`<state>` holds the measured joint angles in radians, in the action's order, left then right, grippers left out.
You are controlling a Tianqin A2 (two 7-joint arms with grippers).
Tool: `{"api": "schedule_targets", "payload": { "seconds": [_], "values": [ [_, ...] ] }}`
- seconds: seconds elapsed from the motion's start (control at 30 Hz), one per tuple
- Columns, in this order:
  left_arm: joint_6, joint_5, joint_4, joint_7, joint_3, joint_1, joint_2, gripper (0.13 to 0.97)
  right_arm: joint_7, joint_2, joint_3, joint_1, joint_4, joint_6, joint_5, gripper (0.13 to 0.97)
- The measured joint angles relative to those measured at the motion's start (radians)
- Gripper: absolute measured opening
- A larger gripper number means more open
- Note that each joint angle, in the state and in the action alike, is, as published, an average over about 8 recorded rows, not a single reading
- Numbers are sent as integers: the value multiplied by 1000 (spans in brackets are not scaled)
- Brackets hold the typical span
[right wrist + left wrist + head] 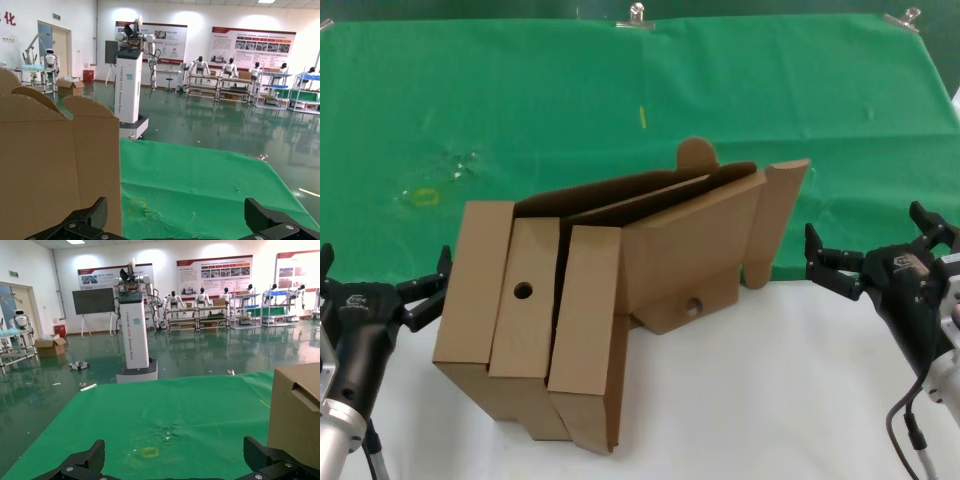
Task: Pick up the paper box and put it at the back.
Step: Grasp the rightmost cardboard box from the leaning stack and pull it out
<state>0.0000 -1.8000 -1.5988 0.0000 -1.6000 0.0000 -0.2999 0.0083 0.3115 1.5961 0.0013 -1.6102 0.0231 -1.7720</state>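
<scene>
- Across the seam between the green cloth (pixel 570 90) and the white surface (pixel 770 400): a cluster of flat brown cardboard boxes standing on edge and leaning against one another
- Paper box (pixel 715 240): rear right of the cluster, standing tilted with its lid partly open; rounded flaps show along its upper edge and at its right end; a small hole sits in its lower flap; it rests where cloth meets white surface, not lying at the back of the cloth
- Box with a round hole (pixel 525 310): front left, upright, flanked by two more flat panels of cardboard
- Left gripper (pixel 385 285): low at the left edge, just beside the cluster, fingers spread apart, holding nothing; in the left wrist view the cardboard stands near one finger (pixel 265 455)
- Right gripper (pixel 880 245): low at the right edge, near the paper box's right flap, fingers spread, holding nothing
- Metal clips (pixel 638 15): along the far edge of the cloth
- Yellow mark (pixel 642 116): on the cloth behind the boxes
</scene>
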Motion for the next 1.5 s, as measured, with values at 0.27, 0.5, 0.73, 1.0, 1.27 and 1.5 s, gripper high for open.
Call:
{"api": "schedule_targets", "payload": {
  "seconds": [0.27,0.5,0.73,1.0,1.27,1.5],
  "values": [
    [0,0,0,0,0,0,0,966,0,0,0,0,0,0,0,966],
    [0,0,0,0,0,0,0,966,7,12,-1,-1,1,6,-6,966],
    [0,0,0,0,0,0,0,960,8,98,-25,-25,23,101,-35,966],
    [0,0,0,0,0,0,0,922,-132,178,-34,-98,36,361,-86,966],
    [0,0,0,0,0,0,0,851,-306,208,68,-75,28,662,-189,966],
    [0,0,0,0,0,0,0,738,-499,266,286,111,189,973,-361,966]
  ]
}}
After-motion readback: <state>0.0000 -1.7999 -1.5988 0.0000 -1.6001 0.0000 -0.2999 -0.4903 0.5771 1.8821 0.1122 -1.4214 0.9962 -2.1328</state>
